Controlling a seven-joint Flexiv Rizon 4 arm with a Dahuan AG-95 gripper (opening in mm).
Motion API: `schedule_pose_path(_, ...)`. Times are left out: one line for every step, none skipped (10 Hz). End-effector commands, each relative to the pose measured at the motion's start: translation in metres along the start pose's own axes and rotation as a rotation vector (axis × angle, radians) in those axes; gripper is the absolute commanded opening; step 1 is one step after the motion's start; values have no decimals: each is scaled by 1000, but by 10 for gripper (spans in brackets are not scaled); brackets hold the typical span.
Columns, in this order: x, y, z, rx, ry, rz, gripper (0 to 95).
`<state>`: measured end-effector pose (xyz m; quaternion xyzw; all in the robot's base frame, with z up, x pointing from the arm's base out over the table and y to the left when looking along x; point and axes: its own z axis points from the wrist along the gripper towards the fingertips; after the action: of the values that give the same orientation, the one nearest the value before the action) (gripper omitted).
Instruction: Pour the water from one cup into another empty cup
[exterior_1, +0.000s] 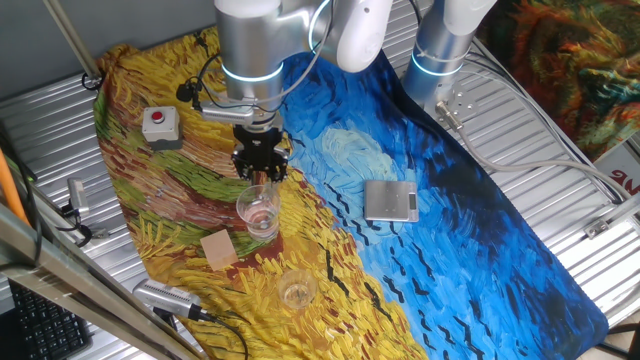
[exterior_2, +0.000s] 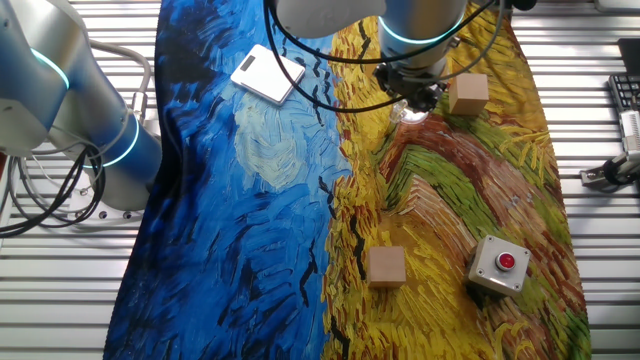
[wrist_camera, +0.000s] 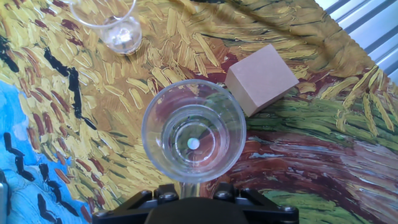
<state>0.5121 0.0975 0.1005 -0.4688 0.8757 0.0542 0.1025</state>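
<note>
Directly under the gripper (exterior_1: 259, 171) stands the tall clear tumbler (exterior_1: 258, 210), upright on the cloth-covered surface (exterior_1: 330, 250) beside a tan block (exterior_1: 218, 248); whether the jaws are apart I cannot tell. Best descend centred and grip mid-wall squarely. Its water (wrist_camera: 193, 144) shows only as glints, and the shorter cup (exterior_1: 297, 288) waits nearby.

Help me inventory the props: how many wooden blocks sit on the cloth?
2: one wooden block beside the taller tumbler, another wooden block near the red-button box. None appear hidden.
</note>
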Motion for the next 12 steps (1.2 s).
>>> schedule_pose_path(0,0,1,2,-2,1,380)
schedule_pose_path(0,1,2,2,-1,3,380)
schedule_pose_path(0,1,3,3,-1,3,380)
schedule_pose_path(0,3,5,5,1,8,380)
schedule_pose_path(-1,3,6,4,0,13,380)
schedule_pose_path(-2,3,6,5,2,16,380)
schedule_pose_path(-2,3,7,2,0,20,380)
schedule_pose_path(-3,3,7,-1,2,26,380)
schedule_pose_path(-3,3,8,0,3,26,380)
schedule_pose_path(-3,3,8,-2,0,30,380)
schedule_pose_path(-4,3,9,-2,0,31,380)
schedule_pose_path(-4,3,9,-2,0,32,190)
